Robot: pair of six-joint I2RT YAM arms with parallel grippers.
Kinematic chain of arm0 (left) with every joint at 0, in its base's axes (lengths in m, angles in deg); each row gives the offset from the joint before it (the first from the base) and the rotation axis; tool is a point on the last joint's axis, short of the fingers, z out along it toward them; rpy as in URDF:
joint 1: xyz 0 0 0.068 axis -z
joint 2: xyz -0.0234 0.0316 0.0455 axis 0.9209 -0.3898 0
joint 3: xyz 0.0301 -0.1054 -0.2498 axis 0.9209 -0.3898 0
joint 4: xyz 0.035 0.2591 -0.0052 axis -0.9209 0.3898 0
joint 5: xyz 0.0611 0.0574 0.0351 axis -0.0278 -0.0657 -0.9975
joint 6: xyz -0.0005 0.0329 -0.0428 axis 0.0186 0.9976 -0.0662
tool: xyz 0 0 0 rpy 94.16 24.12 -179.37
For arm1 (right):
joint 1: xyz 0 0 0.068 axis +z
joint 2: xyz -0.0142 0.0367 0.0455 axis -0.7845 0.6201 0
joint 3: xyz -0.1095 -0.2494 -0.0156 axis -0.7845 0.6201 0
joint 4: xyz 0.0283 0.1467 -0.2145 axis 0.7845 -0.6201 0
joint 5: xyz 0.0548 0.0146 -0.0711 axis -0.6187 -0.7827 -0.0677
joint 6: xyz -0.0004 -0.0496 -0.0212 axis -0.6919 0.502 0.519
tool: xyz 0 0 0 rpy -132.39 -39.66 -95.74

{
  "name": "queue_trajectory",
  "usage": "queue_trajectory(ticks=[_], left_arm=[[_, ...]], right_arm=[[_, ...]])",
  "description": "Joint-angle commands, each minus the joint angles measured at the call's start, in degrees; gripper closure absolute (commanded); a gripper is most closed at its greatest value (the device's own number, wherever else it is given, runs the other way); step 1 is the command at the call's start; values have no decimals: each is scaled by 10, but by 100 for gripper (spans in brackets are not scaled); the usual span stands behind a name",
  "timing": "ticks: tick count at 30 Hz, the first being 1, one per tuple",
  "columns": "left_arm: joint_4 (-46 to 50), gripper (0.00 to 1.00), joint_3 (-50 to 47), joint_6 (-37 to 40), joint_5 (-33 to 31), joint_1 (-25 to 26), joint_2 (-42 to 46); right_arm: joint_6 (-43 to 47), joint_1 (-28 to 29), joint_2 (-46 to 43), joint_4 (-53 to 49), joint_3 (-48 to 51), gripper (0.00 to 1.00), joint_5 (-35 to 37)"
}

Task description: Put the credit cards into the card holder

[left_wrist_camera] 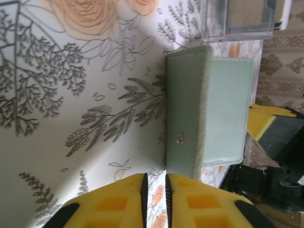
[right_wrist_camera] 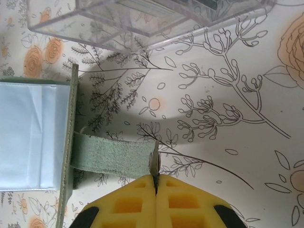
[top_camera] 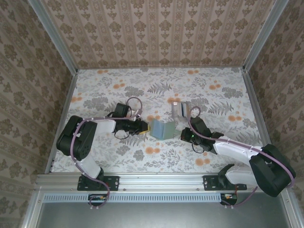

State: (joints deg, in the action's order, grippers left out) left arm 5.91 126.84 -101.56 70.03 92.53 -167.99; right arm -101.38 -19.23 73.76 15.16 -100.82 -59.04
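Observation:
The sage-green card holder (top_camera: 164, 129) stands half open like a tent between my two grippers; its paler inside (right_wrist_camera: 33, 133) shows in the right wrist view. My right gripper (top_camera: 184, 134) (right_wrist_camera: 156, 176) is shut on the end of the holder's strap (right_wrist_camera: 114, 156), which is stretched out to the right. My left gripper (top_camera: 144, 126) (left_wrist_camera: 155, 176) sits at the holder's (left_wrist_camera: 209, 109) left edge. Its jaws are a narrow slit apart and only tablecloth shows between them. The credit cards (top_camera: 180, 109) (left_wrist_camera: 247, 14) stand in a clear box behind the holder.
The clear plastic box (right_wrist_camera: 142, 19) sits just beyond the card holder, close to the right arm. A floral cloth (top_camera: 118, 90) covers the table. Patterned walls close in the back and both sides.

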Motion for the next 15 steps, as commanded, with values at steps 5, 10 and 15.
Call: queue_trajectory(ticks=[5, 10, 15], left_arm=[[4, 52, 31, 7, 26, 3, 7], [26, 45, 38, 12, 26, -1, 24], [-8, 36, 49, -3, 43, 25, 3]], right_arm=[[10, -2, 14, 17, 8, 100, -10], [20, -2, 4, 12, 6, 100, -2], [34, -2, 8, 4, -10, 100, -12]])
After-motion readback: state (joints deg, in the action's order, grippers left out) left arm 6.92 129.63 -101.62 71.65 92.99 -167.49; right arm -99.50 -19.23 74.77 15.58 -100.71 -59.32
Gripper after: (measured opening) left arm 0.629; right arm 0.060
